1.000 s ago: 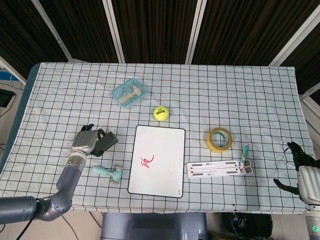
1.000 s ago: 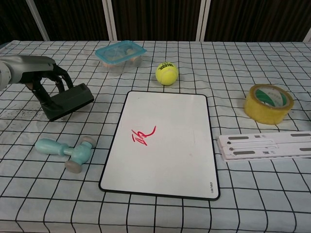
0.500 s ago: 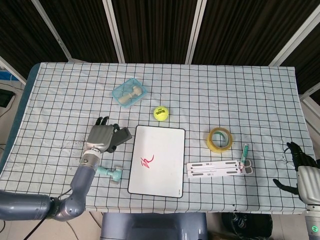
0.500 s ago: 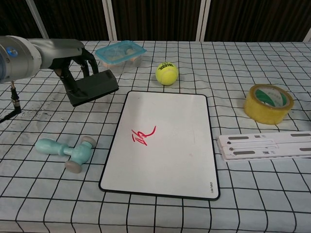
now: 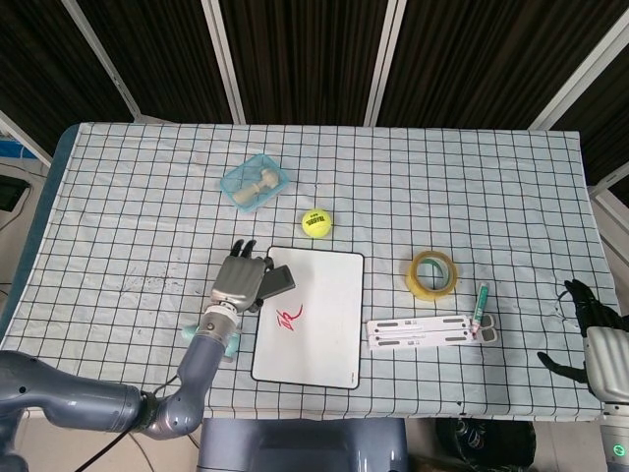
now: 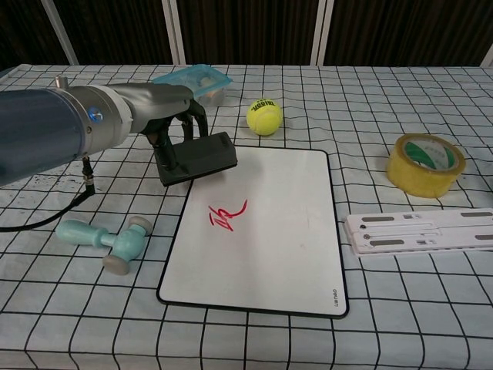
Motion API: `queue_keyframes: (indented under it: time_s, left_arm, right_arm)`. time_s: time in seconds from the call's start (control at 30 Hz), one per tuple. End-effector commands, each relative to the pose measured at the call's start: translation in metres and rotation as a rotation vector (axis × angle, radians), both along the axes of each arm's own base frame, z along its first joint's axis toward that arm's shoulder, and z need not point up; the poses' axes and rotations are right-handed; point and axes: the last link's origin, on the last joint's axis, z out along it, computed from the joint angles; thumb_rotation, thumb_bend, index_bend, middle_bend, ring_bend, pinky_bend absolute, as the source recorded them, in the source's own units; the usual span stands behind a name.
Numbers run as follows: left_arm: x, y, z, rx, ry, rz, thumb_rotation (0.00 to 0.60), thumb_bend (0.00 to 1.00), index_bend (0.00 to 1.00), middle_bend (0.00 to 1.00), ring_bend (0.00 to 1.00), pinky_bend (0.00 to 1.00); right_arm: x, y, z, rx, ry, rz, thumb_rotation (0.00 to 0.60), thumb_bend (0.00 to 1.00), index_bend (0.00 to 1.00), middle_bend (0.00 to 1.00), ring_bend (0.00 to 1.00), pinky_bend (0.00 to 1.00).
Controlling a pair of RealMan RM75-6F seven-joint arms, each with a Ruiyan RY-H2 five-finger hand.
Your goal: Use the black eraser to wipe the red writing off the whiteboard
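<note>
My left hand (image 5: 241,280) (image 6: 176,117) grips the black eraser (image 5: 276,280) (image 6: 197,157) and holds it over the whiteboard's upper left corner. The whiteboard (image 5: 319,324) (image 6: 277,231) lies flat in the middle of the table, with the red writing (image 5: 288,316) (image 6: 226,215) on its left half, just below the eraser. Whether the eraser touches the board I cannot tell. My right hand (image 5: 593,329) hangs at the table's right front edge, holding nothing, fingers apart.
A teal hammer-like toy (image 5: 228,341) (image 6: 108,240) lies left of the board. A tennis ball (image 5: 315,224) (image 6: 264,116) and a lidded blue box (image 5: 256,182) (image 6: 196,81) sit behind it. Yellow tape (image 5: 432,272) (image 6: 425,164), a white strip (image 5: 423,330) (image 6: 420,231) and a marker (image 5: 481,304) lie right.
My left hand has carried the eraser rightward from the table's left side to the whiteboard's upper left corner. The right hand has not moved.
</note>
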Motion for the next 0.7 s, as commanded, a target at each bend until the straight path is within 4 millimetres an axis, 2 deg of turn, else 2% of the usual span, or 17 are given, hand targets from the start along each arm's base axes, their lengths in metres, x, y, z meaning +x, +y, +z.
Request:
queue_keyframes:
  time_s: [0.03, 0.7]
  left_arm:
    - [-0.001, -0.002, -0.008, -0.022, 0.019, -0.048, 0.600, 0.42, 0.33, 0.43, 0.00, 0.02]
    - [0.003, -0.001, -0.038, -0.050, -0.045, -0.094, 0.600, 0.42, 0.33, 0.43, 0.00, 0.02]
  right_arm:
    - [0.000, 0.000, 0.000, 0.001, 0.000, 0.000, 0.600, 0.08, 0.06, 0.09, 0.19, 0.21]
    - [0.000, 0.000, 0.001, 0.001, -0.003, -0.005, 0.600, 0.08, 0.06, 0.09, 0.19, 0.21]
